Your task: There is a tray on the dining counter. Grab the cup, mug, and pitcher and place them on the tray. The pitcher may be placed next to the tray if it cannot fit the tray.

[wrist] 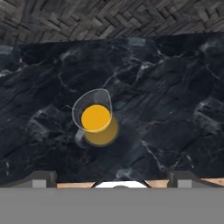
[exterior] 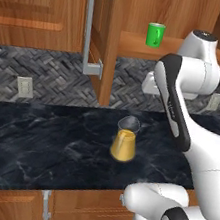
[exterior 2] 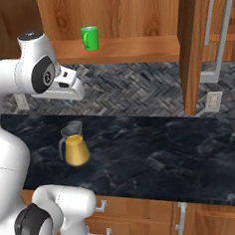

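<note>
Pitcher (exterior: 124, 145) stands on black marble counter (exterior: 36, 140) below herringbone backsplash (exterior: 47, 73) and shelved mug (exterior: 155, 34), gripper (wrist: 112, 177) released.

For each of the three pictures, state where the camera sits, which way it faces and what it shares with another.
Left base view: behind the arm's left, facing the black counter; arm at right.
Right base view: behind its right, same counter; arm at left.
Hand view: on the hand, looking down; open gripper tips at bottom.
Shared: pitcher in all; green mug in both base views.
</note>
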